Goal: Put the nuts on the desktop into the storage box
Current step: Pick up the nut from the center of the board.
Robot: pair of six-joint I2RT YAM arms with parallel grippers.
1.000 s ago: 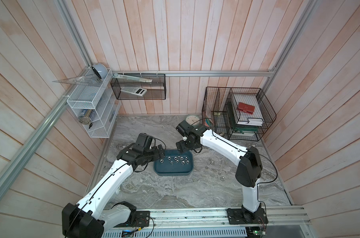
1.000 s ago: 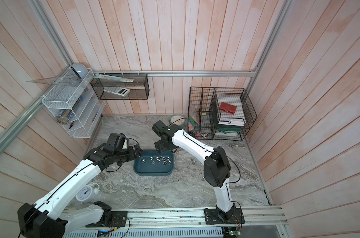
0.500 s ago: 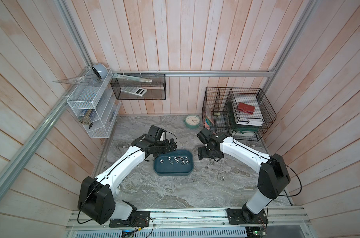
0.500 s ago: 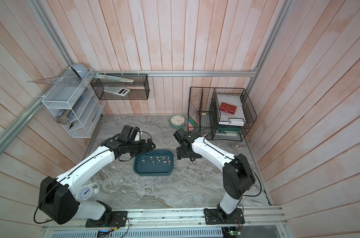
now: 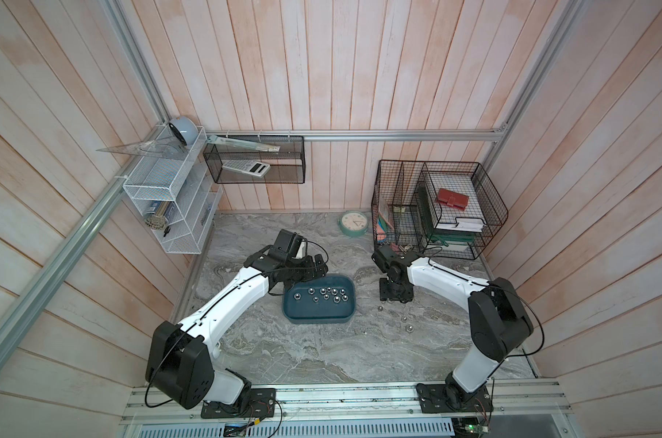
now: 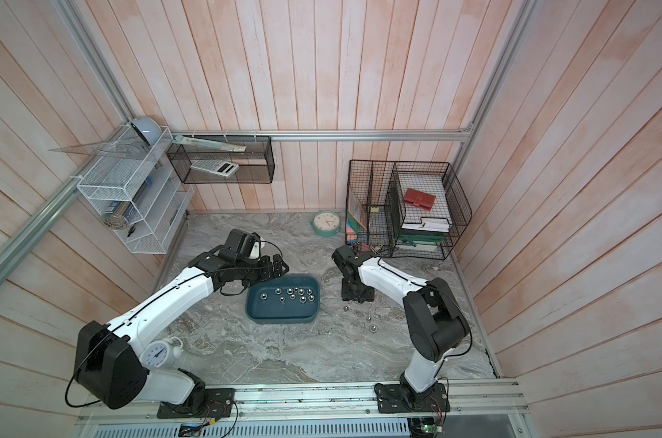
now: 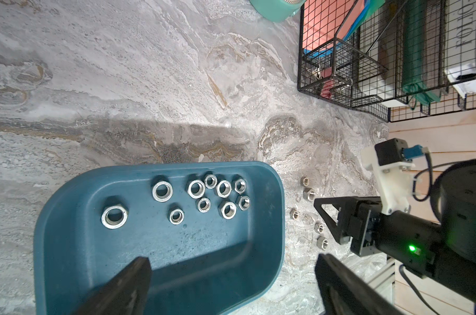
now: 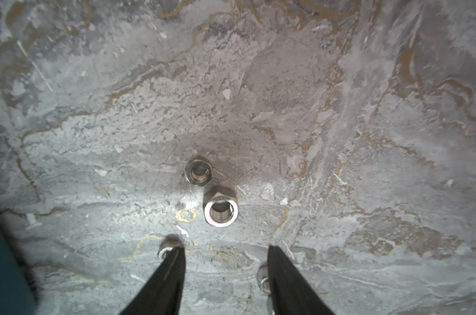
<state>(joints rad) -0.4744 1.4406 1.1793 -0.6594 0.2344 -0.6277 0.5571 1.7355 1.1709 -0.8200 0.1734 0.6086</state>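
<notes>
The dark teal storage box sits mid-desktop with several silver nuts inside. More nuts lie loose on the grey marble desktop to its right. My right gripper points down over them, open, with bare desktop between its tips. Two nuts lie just beyond the tips; two more peek out beside the fingers. My left gripper hangs wide open over the box's back edge.
A mint-green clock and black wire baskets stand at the back right. A white wire shelf and a black wall basket hang at the back left. A white alarm clock sits by the left arm's base.
My right gripper has swung from behind the box to its right side and come down over the loose nuts, its jaws narrowing. The left gripper has shifted toward the middle of the box's back edge.
</notes>
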